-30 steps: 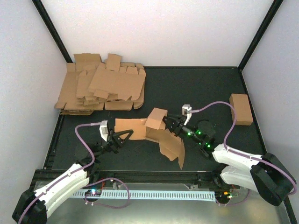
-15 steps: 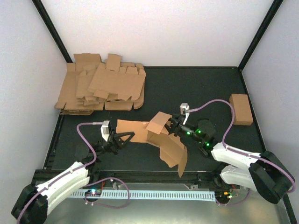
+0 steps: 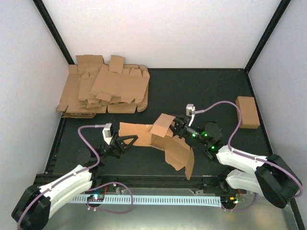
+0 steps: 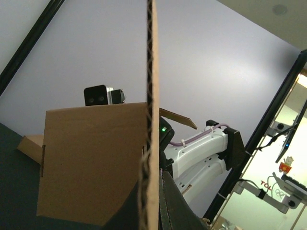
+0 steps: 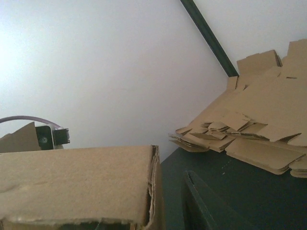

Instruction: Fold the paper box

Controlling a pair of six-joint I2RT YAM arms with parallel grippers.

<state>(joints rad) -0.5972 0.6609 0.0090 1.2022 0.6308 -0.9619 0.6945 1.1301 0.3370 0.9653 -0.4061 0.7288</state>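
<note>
The box [image 3: 143, 133] is found held above the worktop [image 3: 201, 91], half opened and between both arms. Its left panel lies flat, its middle stands up as a small open carton, and a long panel [image 3: 178, 155] droops off its near right corner.

Left gripper [image 3: 133, 139]: clamped shut on the box's left panel. In the left wrist view the corrugated edge [image 4: 152, 96] is seen running straight up through the jaws. The blank is judged to be pinned there so it cannot slide or spin while the other end is worked.

Right gripper [image 3: 177, 125]: set at the box's right side, against the raised top flap [image 3: 162, 124]. In the right wrist view a cardboard panel [image 5: 76, 182] is seen just beside one finger [image 5: 201, 211]. It cannot be told whether the jaws are closed on the flap or only pushing it. The flap is tilted up over the carton, probably to be creased or tucked.

Step judged: carton body being squared, flaps not yet closed, the drooping panel unfolded.

Behind and to the left of the box, well apart, a heap [image 3: 103, 91] of flat blanks is kept as stock. Behind and to the right of the box, well apart, a closed brick [image 3: 247, 112] is parked out of the way.

Risk: the panel could tear or slip at the left clamp if the right side is pulled hard.
</note>
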